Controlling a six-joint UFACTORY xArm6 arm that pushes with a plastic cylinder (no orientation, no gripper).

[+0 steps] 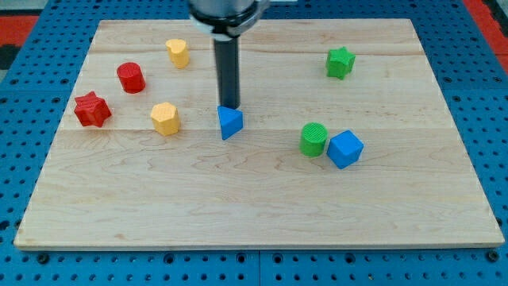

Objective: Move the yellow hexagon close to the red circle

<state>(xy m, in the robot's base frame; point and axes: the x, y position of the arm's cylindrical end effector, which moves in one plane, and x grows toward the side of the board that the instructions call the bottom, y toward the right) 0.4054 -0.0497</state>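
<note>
The yellow hexagon lies on the left part of the wooden board. The red circle stands up and to the left of it, a short gap away. My tip comes down at the board's middle, right at the top edge of the blue triangle. The tip is to the right of the yellow hexagon, about one block's width from it, and is not touching it.
A red star sits left of the hexagon, below the red circle. A second yellow block, perhaps a heart, lies near the top left. A green star is at the top right. A green circle and a blue cube sit side by side at the right.
</note>
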